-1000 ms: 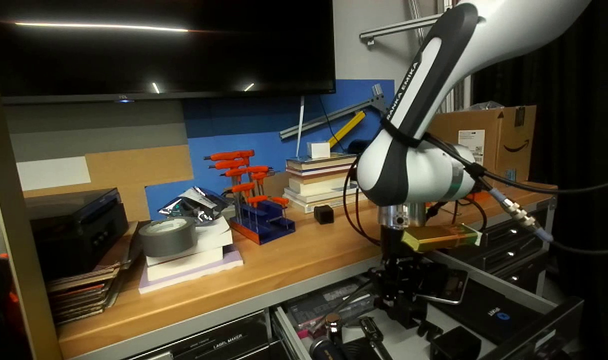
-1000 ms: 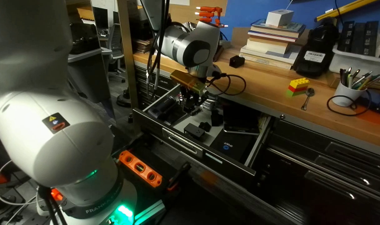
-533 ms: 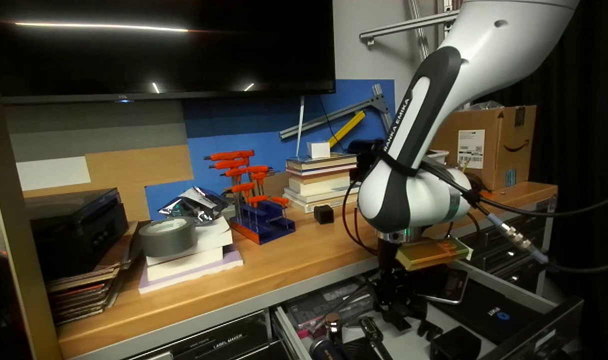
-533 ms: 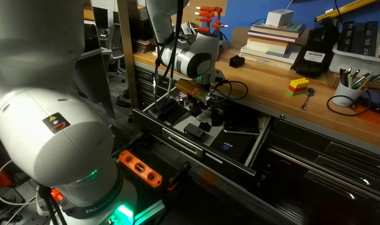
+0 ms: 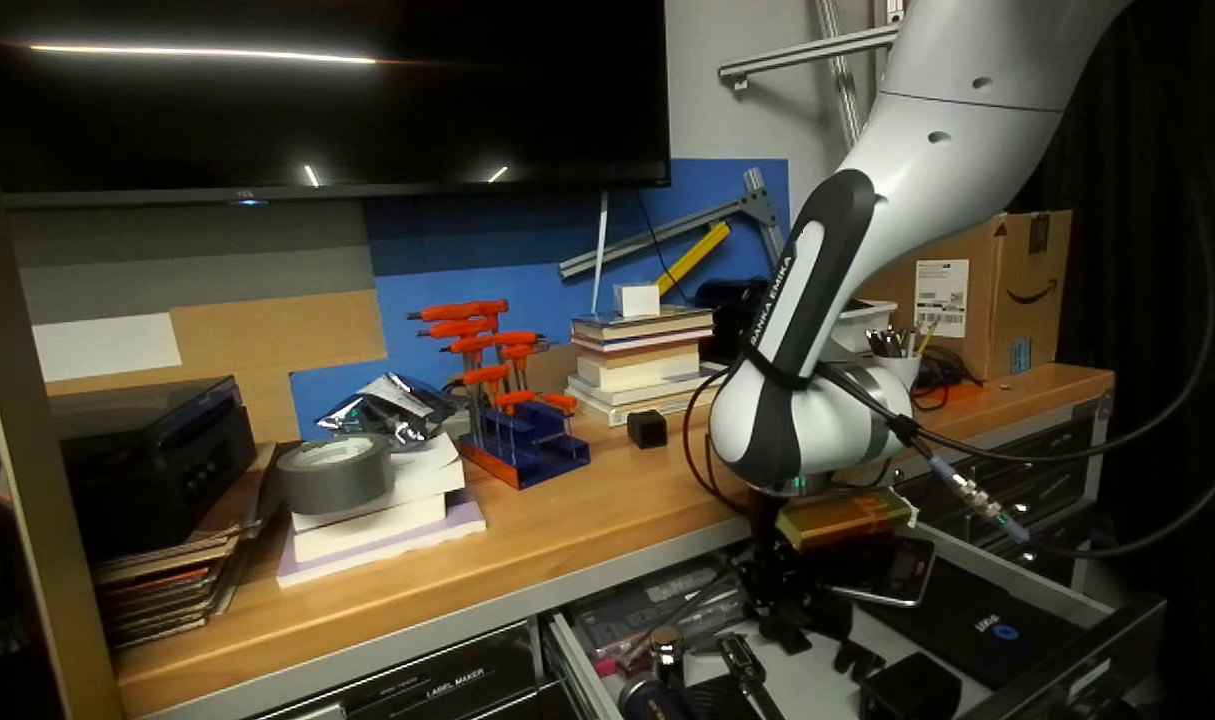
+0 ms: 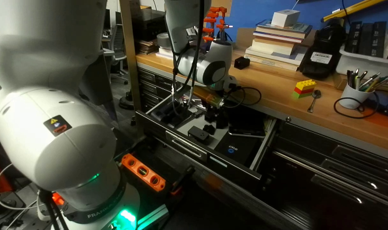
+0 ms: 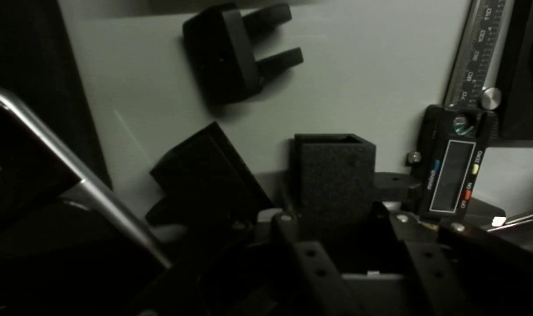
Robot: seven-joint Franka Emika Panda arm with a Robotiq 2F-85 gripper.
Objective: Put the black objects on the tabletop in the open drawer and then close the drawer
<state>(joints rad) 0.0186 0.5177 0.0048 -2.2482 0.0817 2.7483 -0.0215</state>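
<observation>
While the gripper clamped a black block low in the drawer, a black cube stood apart on the desk

Its jaws were closed on the block's sides, inside a drawer pulled out from beneath the desk's front edge. Whether the block touched the drawer floor could not be told. The cube sat well back from that edge, beside the stacked books, so more placing apparently remained before any closing.

For a good release, judging by the wrist view, the block would best settle on bare floor between a loose block and the calipers, resting on neither. Its side tab looked very close to the calipers, so a small shift away seemed wise. The jaws needed to part only a little, since the loose block appeared close to one of them, and then to rise straight up so nothing was dragged. Laid flat, it would likely let the drawer slide home.

Compared with a second earlier, the arm had lowered its wrist and moved across the drawer, nearer the loose block; the grip had not changed. A pen cup, hidden behind the arm then, now showed in an exterior view. The cube had not moved.
</observation>
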